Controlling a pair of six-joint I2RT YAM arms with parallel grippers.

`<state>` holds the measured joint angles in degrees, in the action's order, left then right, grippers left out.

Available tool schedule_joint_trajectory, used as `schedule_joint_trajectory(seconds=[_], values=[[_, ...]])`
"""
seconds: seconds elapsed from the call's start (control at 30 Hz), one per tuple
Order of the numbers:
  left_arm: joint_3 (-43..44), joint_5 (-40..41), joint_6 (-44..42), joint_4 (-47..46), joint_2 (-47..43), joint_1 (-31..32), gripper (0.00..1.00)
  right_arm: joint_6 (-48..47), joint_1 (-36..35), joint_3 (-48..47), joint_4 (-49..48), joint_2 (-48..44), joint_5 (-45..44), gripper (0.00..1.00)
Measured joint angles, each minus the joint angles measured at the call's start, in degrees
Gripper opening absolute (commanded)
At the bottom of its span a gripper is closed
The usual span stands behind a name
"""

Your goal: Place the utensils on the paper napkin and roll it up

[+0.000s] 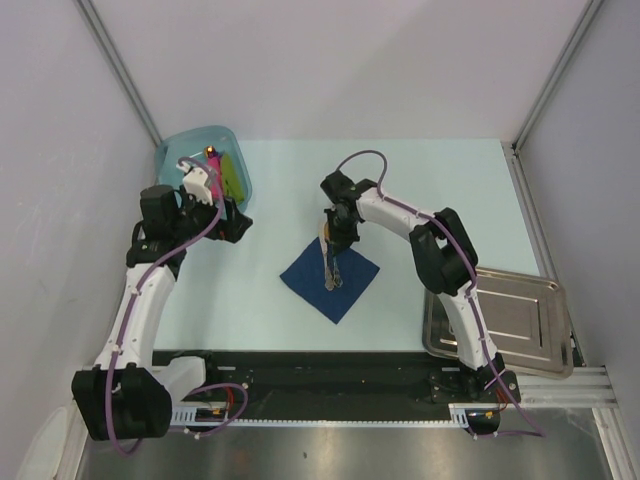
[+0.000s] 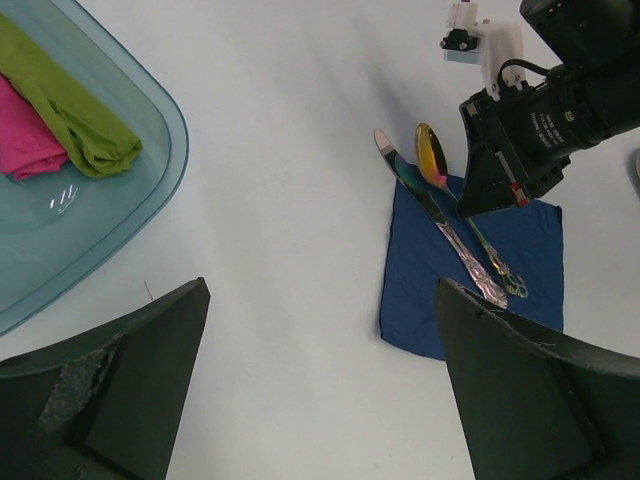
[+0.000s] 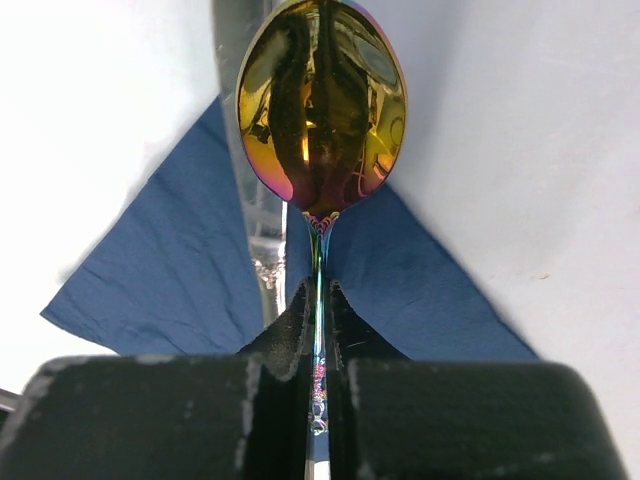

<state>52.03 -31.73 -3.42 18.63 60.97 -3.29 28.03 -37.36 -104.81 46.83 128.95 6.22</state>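
The dark navy napkin lies flat at the table's middle, one corner toward me. A shiny knife lies along it, blade tip past the far corner. My right gripper is shut on the thin handle of an orange-gold spoon, low over the napkin's far corner. The spoon's bowl reaches just beyond that corner, beside the knife. My left gripper is open and empty, above bare table left of the napkin, near the tub.
A pale teal tub stands at the back left and holds a pink piece and a lime-green piece. A steel tray lies at the front right, behind the right arm.
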Motion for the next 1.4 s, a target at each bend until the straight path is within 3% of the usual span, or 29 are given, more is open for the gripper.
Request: schedule_joint_trajectory(seconds=[0.3, 0.5, 0.53, 0.93, 1.23, 1.4], values=[[0.0, 0.0, 0.4, -0.1, 1.2, 0.0, 1.0, 0.7, 0.2, 0.0, 0.0, 0.9, -0.2, 0.06], [0.0, 0.0, 0.4, -0.1, 1.2, 0.0, 1.0, 1.1, 0.0, -0.1, 0.0, 0.9, 0.1, 0.22], [0.0, 0.0, 0.4, -0.1, 1.2, 0.0, 1.0, 1.2, 0.0, -0.1, 0.0, 0.9, 0.2, 0.33], [0.3, -1.2, -2.8, 2.2, 1.2, 1.0, 1.0, 1.7, 0.3, -0.1, -0.4, 0.3, 1.9, 0.5], [-4.8, -1.4, -15.6, 4.1, -4.3, 14.5, 0.96, -4.8, 4.6, 3.3, -1.7, -9.9, 9.0, 0.59], [-12.1, 0.2, -22.3, 1.2, -6.4, 27.6, 0.74, -12.0, 8.8, 8.5, -3.5, -16.5, 18.7, 0.68]])
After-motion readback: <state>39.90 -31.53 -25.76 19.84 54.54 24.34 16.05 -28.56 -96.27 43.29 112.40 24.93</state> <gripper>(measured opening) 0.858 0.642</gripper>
